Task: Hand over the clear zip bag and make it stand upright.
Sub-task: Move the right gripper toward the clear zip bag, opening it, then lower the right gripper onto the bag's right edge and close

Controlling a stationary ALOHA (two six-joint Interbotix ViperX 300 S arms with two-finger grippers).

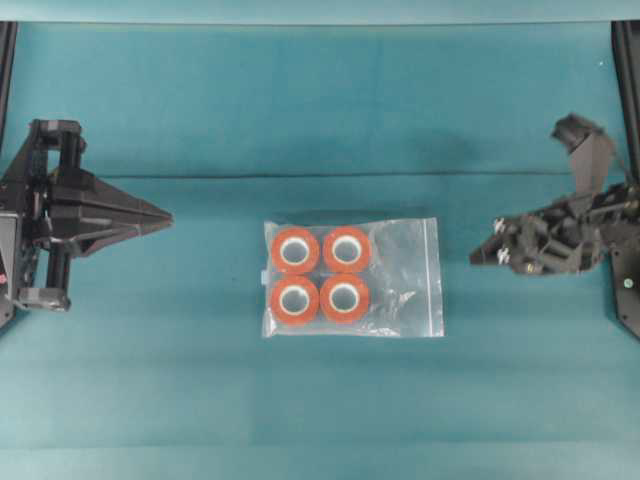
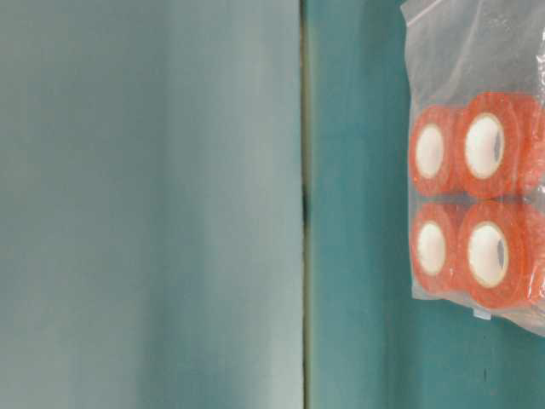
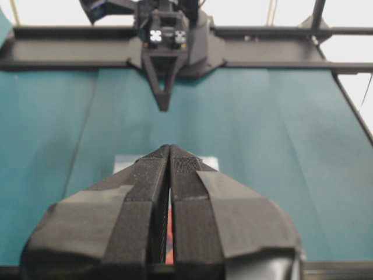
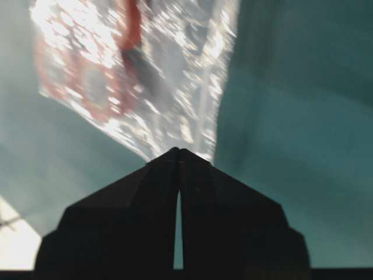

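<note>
The bag (image 1: 352,277) lies flat mid-worktop (image 1: 320,120) between the two arms, its zip edge toward the right claw (image 1: 476,257), which looks nearer than the left claw (image 1: 165,216). Both claws are clenched on nothing. It is clear plastic, slightly wider than deep, with four orange rolls (image 1: 321,274) packed at its left half.

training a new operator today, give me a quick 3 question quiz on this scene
1. True or false: the clear zip bag lies flat on the table.
2. How many orange rolls are inside the bag?
   A. two  B. four  C. six
3. In the overhead view, which side of the bag carries the zip strip?

Key
1. True; neither the left gripper nor the right gripper touches it, and both have their fingers closed.
2. B
3. The right side, nearest the right gripper.
</note>
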